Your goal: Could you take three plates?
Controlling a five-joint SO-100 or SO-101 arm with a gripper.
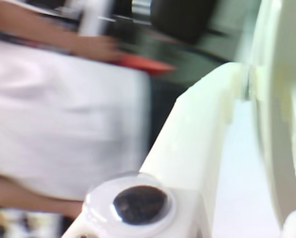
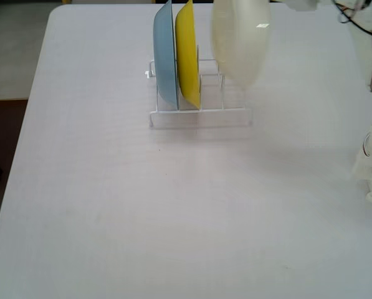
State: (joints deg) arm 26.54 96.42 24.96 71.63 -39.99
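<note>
While the cream-white plate hangs blurred in the air at about 1 o'clock in the fixed view, it's up on edge, long axis running top to bottom, just above the right end of the wire rack. The yellow plate stands upright in the rack, touching or nearly touching the light blue plate on its left. The white gripper fills the wrist view beside the plate's rim; it's clamped on it. The worktop is plain white.
</note>
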